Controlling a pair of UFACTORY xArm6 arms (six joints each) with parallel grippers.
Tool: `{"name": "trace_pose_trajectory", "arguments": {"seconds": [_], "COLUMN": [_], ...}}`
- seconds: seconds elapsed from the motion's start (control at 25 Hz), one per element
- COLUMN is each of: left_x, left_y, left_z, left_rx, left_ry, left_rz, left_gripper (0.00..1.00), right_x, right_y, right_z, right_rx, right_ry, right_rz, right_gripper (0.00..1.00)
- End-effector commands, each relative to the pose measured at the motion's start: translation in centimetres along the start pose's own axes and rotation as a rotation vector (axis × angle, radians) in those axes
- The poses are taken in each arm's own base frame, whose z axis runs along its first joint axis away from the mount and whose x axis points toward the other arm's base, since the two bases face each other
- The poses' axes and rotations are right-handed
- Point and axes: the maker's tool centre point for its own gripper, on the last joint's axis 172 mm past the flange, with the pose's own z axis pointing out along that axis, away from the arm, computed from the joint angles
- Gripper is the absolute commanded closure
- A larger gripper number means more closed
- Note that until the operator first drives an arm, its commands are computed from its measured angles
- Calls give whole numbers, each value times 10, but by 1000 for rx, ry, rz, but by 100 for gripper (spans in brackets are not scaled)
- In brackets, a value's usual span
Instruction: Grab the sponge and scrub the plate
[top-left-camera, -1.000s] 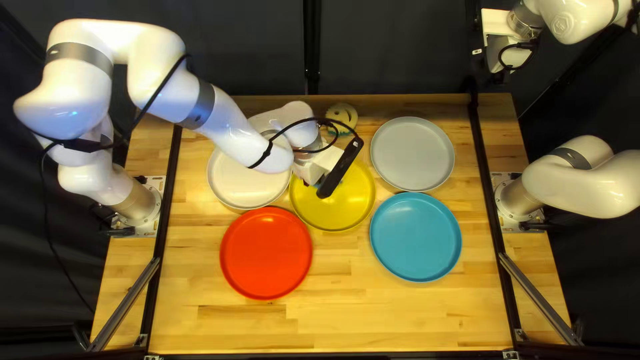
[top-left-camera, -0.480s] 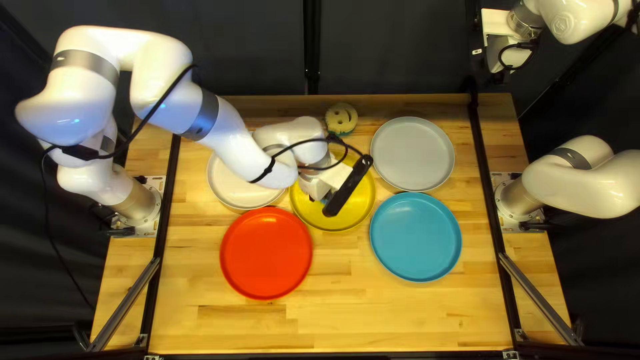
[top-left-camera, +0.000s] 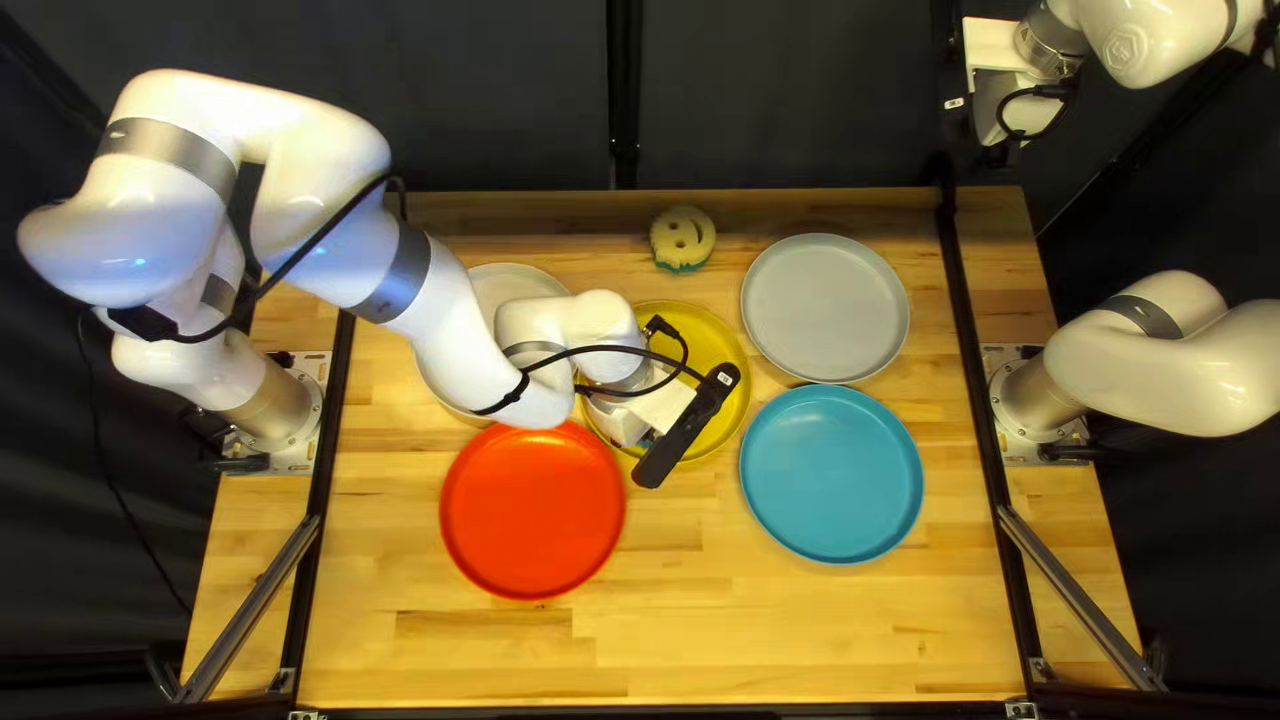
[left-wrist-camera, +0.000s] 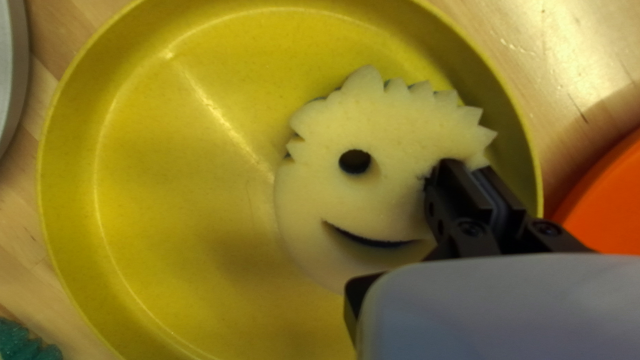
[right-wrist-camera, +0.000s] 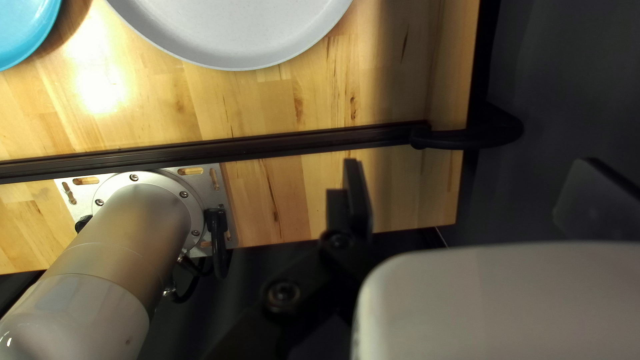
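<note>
Cream sponge (left-wrist-camera: 320,193), yellow plate (left-wrist-camera: 167,167), red plate (top-left-camera: 534,507), blue plate (top-left-camera: 831,474), grey plate (top-left-camera: 827,307)

Right gripper (top-left-camera: 1000,110): fingers (right-wrist-camera: 357,200) spread wide, one seen against the wooden table (right-wrist-camera: 383,87), the other against the dark curtain (right-wrist-camera: 567,87). Ahead of the tool, past a black rail (right-wrist-camera: 233,148) crossing the table, lies a gray plate (right-wrist-camera: 233,33), partly visible; a blue plate (right-wrist-camera: 21,27), only its edge part visible, lies farther to the table-side finger's side. Beside that same finger, short of the gray plate, right arm's base (right-wrist-camera: 133,220) stands on a bolted metal mount (right-wrist-camera: 215,181).
</note>
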Motion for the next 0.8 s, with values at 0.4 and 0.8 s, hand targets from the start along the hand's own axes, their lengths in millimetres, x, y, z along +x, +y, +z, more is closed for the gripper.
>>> {"name": "trace_pose_trajectory", "arguments": {"seconds": [0.4,0.8], "left_x": [-8,15], "left_y": [-57,0], "left_z": [2,11], "left_rx": [-38,-37], "left_ry": [-29,-29], "left_rz": [1,46], "left_gripper": [100,100], "right_x": [0,0], "right_y": [0,0], "right_z": [0,0], "right_rx": [0,0], "right_ry": [0,0], "right_rz": [0,0], "right_gripper": [0,0]}}
